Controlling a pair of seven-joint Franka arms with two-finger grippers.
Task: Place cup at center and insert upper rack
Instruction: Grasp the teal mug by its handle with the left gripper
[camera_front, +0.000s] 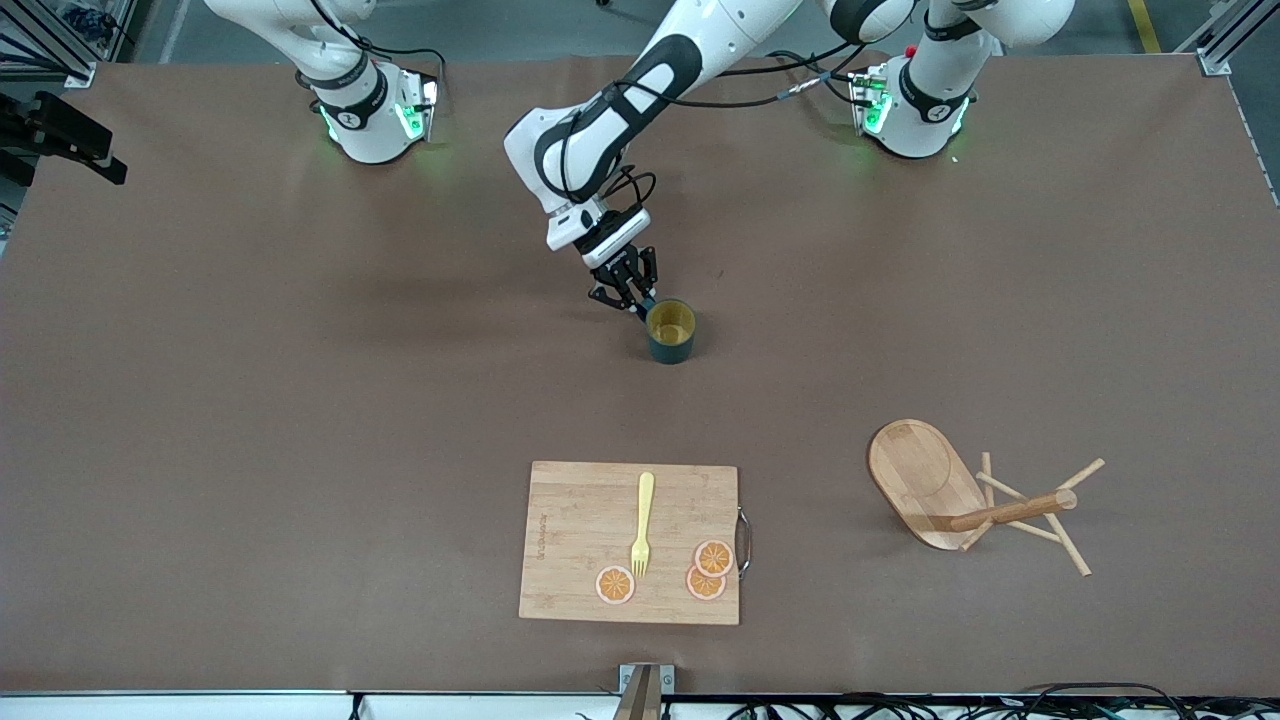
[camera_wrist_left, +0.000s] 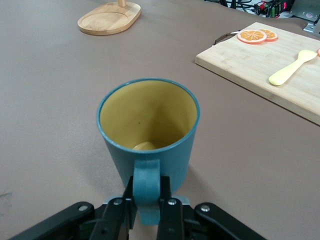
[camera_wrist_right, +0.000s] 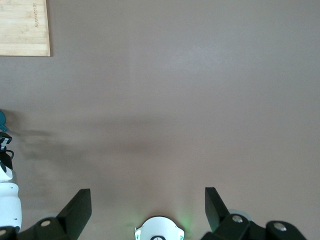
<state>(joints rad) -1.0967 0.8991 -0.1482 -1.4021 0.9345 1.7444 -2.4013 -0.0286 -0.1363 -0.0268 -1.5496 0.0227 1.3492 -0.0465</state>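
Nearest the front cam you've got the cutting board (camera_front: 580, 545) w/ a yellow fork (camera_front: 642, 522) and three orange slices (camera_front: 705, 570) on it. Not part of the job, prob just clutter, so you can ignore it.

Beside it, toward the left arm's end of the table, the upper rack (camera_front: 925, 482) is standing upright: oval base flat on the table, post and pegs sticking up from it. You won't have to stand it up before inserting anything, imo. In the left wrist view only the base shows and the post is cut off, so peg layout is hard to read from there.

Farther from the cam, roughly mid-table, the cup (camera_front: 670, 331) sits upright. The left gripper (camera_wrist_left: 148, 197) is pinching its little handle, fingers pressed on both sides. Makes sense, since the handle gives a thin grab point and keeps the cup from tipping. Can't tell if the cup base touches the table or hangs just over it.

The right gripper (camera_wrist_right: 148, 210) is spread wide, holding nothing, waiting over bare table near its own base. It's at the left edge of the front view, btw.
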